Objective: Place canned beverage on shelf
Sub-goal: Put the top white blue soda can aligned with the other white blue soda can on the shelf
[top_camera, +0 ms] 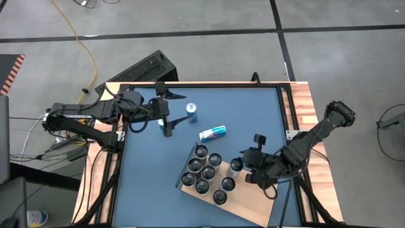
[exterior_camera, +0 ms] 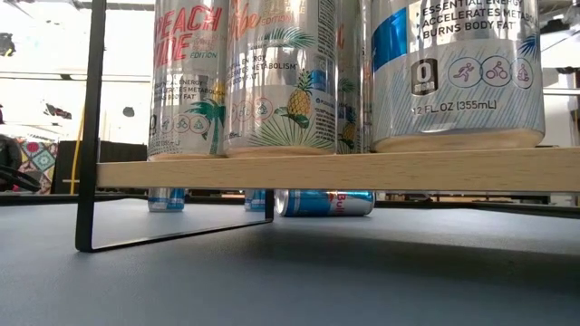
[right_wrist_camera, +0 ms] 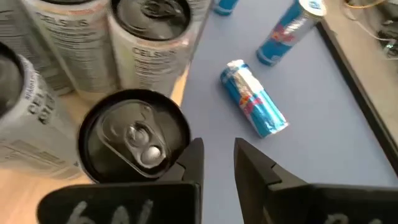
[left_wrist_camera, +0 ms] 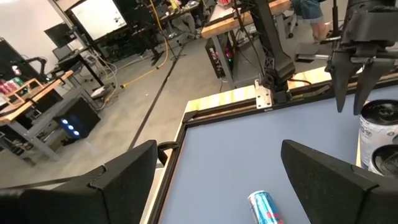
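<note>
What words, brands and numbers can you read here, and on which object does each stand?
"PEACH" and "EDITION": tall silver can with palm tree.
"METABOLISM": silver can with pineapple picture.
"ESSENTIAL ENERGY", "BURNS BODY FAT", "0", "12 FL. OZ (355mL)": silver can with blue panel.
"CELSIUS": white can with black lid.
Lying blue can: print unreadable.

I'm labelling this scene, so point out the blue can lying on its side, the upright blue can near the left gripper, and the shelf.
Lying blue can (top_camera: 212,132), high view, middle of its side.
Upright blue can (top_camera: 191,111), high view, its top.
Shelf (top_camera: 250,204), high view, bare wood near its corner.
</note>
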You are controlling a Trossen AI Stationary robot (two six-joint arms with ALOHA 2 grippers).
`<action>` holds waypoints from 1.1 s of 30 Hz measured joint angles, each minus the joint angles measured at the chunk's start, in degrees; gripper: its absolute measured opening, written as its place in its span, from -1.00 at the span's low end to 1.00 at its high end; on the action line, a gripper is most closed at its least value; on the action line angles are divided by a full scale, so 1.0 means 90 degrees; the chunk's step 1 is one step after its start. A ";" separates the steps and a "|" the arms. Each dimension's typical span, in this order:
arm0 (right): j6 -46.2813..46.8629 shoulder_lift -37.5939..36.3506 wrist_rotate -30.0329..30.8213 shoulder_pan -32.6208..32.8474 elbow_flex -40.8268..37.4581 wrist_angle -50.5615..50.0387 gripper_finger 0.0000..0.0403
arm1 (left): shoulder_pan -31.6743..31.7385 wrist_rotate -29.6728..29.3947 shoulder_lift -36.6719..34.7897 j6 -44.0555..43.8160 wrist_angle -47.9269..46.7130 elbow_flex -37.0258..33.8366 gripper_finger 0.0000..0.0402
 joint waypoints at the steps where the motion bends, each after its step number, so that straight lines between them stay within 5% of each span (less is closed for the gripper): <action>1: -0.0162 0.0000 -0.0091 -0.0057 0.0000 0.0100 -0.65 | 0.0000 0.0000 0.0000 0.0000 -0.0035 0.0000 0.64; 17: -0.1842 -0.0005 -0.1116 -0.0571 -0.0002 0.1123 -0.65 | 0.0000 0.0000 0.0000 0.0002 -0.0178 0.0000 0.64; 26: -0.2227 -0.0113 -0.0453 -0.0522 0.0000 0.1150 -0.74 | 0.0002 -0.0002 0.0000 0.0007 -0.0189 0.0000 0.64; 33: -0.0654 -0.0397 -0.0388 -0.0094 0.0007 0.0505 -0.87 | 0.0002 -0.0005 0.0000 0.0007 -0.0243 0.0000 0.64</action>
